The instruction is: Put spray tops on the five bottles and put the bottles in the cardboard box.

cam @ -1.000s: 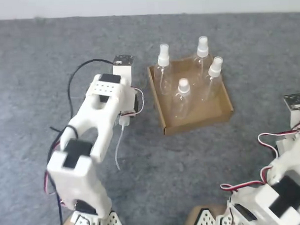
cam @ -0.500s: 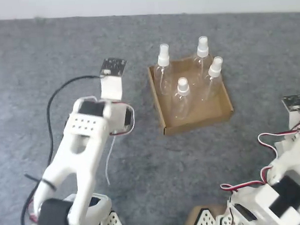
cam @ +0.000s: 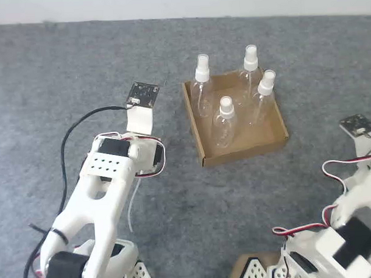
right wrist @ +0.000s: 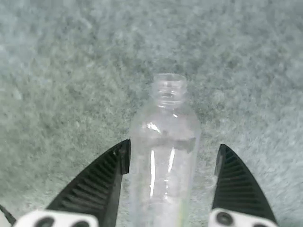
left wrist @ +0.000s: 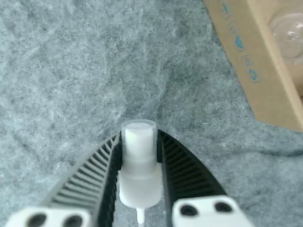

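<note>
Worktop [cam: 55, 70]: grey felt-like cover, carrying everything.
Left arm [cam: 102, 197]: at 8 o'clock in the high view, wrist towards 12.
Right arm [cam: 353, 231]: folded at 4 o'clock.
Cardboard box [cam: 247, 150]: open-topped, at 1 o'clock, well apart from both arms.
Left tool [left wrist: 138, 137]: closed snugly on the spray top, a jaw on each side.
Right tool [right wrist: 173, 147]: straddles the 5th bottle; it does not grip yet.
4 bottles [cam: 224, 122]: upright in the box, each capped.
5th bottle [right wrist: 164, 142]: clear, neck uncapped, lying on bare worktop.
Spray top [left wrist: 138, 165]: white, over the worktop at 9 o'clock of the box.
</note>
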Robot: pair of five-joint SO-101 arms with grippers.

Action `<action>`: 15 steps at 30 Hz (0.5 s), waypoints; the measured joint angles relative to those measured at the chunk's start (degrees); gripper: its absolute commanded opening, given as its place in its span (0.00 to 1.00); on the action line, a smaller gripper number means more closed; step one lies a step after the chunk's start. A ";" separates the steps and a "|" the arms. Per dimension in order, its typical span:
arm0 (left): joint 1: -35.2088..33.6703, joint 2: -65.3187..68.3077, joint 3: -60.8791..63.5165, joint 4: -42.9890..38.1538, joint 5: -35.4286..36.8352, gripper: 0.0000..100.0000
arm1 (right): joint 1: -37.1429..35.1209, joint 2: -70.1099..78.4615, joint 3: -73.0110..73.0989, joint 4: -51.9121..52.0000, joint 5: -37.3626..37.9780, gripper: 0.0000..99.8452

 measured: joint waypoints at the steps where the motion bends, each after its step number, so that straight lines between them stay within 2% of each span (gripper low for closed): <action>1: 0.00 0.00 0.00 0.00 0.00 0.03 | 0.00 0.00 0.00 0.00 0.97 0.23; 15: -0.09 0.00 1.05 0.00 0.00 0.03 | 0.00 0.00 5.19 -5.98 3.16 0.22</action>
